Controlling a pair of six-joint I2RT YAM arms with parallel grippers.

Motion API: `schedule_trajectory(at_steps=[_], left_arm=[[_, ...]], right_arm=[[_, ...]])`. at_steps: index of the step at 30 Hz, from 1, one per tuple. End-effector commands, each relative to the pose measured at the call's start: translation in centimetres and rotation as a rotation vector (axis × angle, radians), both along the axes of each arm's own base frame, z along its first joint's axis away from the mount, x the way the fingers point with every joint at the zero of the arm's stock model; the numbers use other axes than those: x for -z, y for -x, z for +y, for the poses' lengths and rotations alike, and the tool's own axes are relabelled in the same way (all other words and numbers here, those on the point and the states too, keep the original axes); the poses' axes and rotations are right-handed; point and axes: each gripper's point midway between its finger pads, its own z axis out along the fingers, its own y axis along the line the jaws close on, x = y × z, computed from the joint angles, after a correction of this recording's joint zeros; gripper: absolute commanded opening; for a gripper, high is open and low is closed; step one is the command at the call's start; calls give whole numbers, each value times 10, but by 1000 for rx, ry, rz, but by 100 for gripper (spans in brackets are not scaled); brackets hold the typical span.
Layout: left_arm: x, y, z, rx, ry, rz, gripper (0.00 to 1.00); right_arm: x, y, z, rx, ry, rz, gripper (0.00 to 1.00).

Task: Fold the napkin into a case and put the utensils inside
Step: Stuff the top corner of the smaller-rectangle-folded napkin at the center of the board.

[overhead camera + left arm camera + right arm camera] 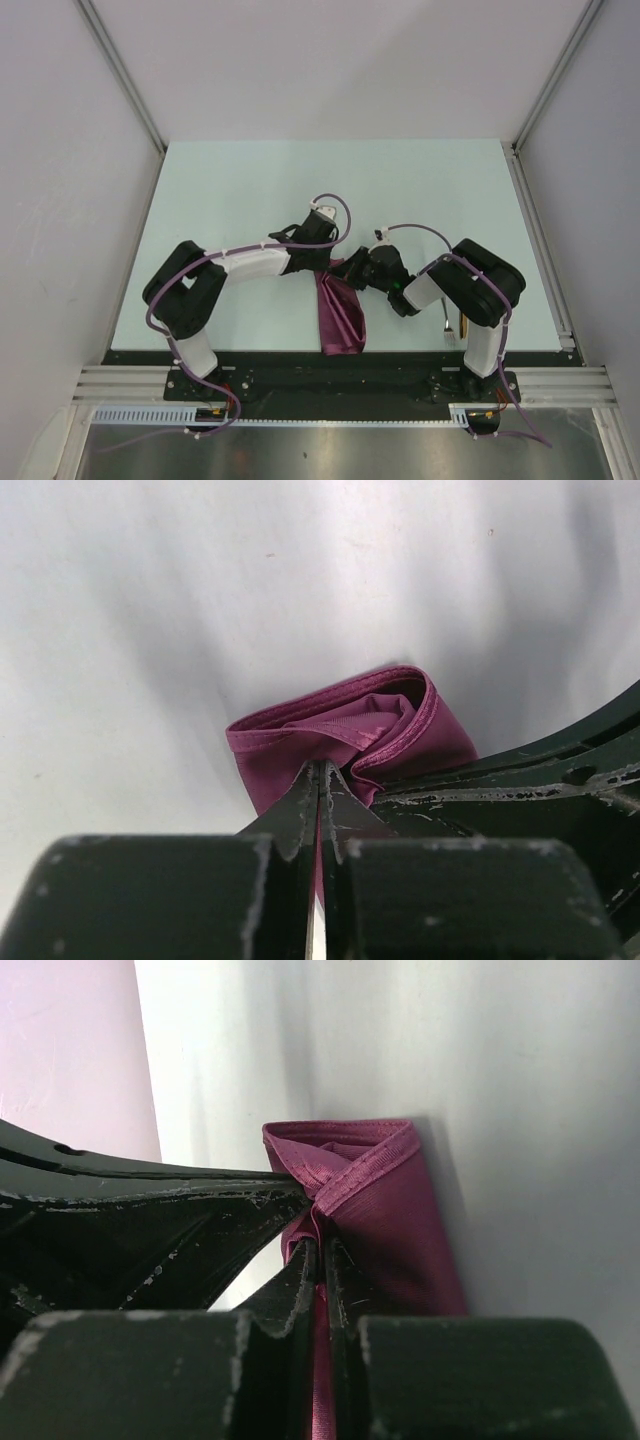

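The plum napkin (341,318) lies folded into a narrow oblong, the shape of the case, running from the table's middle toward its near edge. Both grippers meet at its far end. My left gripper (326,264) is shut on the cloth's far left corner (340,730), with fabric pinched between its fingertips (300,805). My right gripper (356,270) is shut on the neighbouring fold (400,1210), where a hemmed edge bunches up at the jaws. The utensils, a silver fork (448,326) and a golden piece (461,327), lie side by side by the right arm's base, partly hidden by that arm.
The pale green table (250,190) is bounded by white walls and metal rails on three sides. A black rail (320,358) runs along the near edge, right where the napkin ends. The two grippers almost touch; each shows in the other's wrist view.
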Motion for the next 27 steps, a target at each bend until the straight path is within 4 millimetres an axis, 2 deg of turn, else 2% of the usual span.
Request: schedule_trajectory(at_steps=[1,11,13,19,22,27], left_arm=[[-25,-14,-6,7,17,-65,0],[-49,-3,-16,32,128,-70,0],[-48,3,-19,40,154,-49,0],[-34,10,-18,29,158,-9,0],[-29,11,-17,18,160,-2,0],[-32,8,-14,-3,155,-17,0]], right_arm=[[-13,-9,3,19,-17,-49,4],[-15,-12,13,4,-18,-53,4],[-11,-14,16,-2,-14,-47,4],[-18,-30,22,11,-34,-89,6],[-22,-39,20,35,-26,-123,13],[-12,-34,14,9,16,-80,19]])
